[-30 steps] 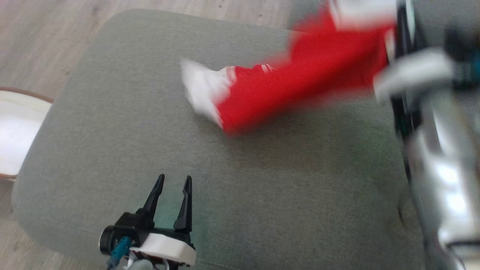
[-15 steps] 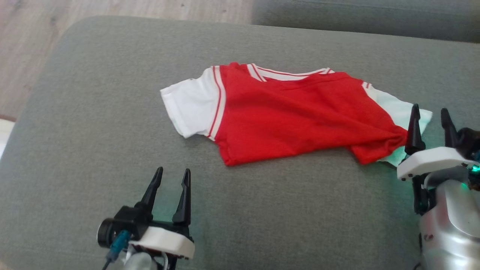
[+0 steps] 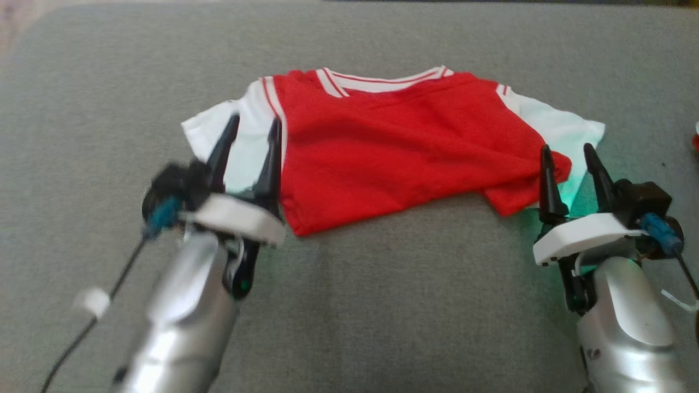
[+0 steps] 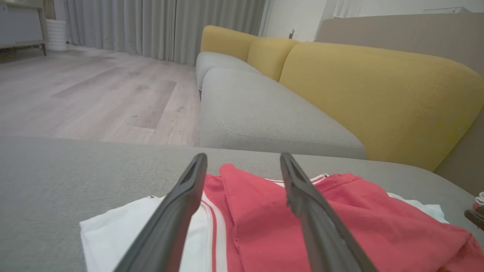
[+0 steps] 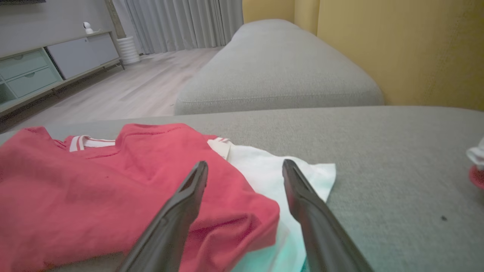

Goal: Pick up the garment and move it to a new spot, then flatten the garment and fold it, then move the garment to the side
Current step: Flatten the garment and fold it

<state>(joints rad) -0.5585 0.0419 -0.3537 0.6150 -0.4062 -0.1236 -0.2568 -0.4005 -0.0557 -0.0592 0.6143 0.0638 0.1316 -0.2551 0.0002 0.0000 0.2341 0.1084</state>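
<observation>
The garment [image 3: 393, 142] is a red T-shirt with white sleeves and a white striped collar, lying loosely spread and rumpled on the grey cushion [image 3: 382, 305]. My left gripper [image 3: 252, 124] is open, its fingers over the shirt's white left sleeve [image 4: 113, 234]. My right gripper [image 3: 568, 148] is open at the shirt's lower right corner, near the white right sleeve [image 5: 280, 177]. Nothing is held by either gripper. In the wrist views the red cloth [image 4: 257, 211] [image 5: 94, 189] lies under and between the fingers.
A second grey seat cushion [image 5: 280, 71] and yellow backrests [image 4: 378, 90] lie beyond the shirt. A small red-and-white object [image 5: 477, 166] sits at the right edge of the cushion. Wooden floor [image 4: 83, 94] and a low cabinet [image 5: 45, 68] lie further off.
The right gripper has let go of the shirt, which now lies on the cushion. The left gripper has moved forward over the white sleeve. The camera has tilted and shifted.
</observation>
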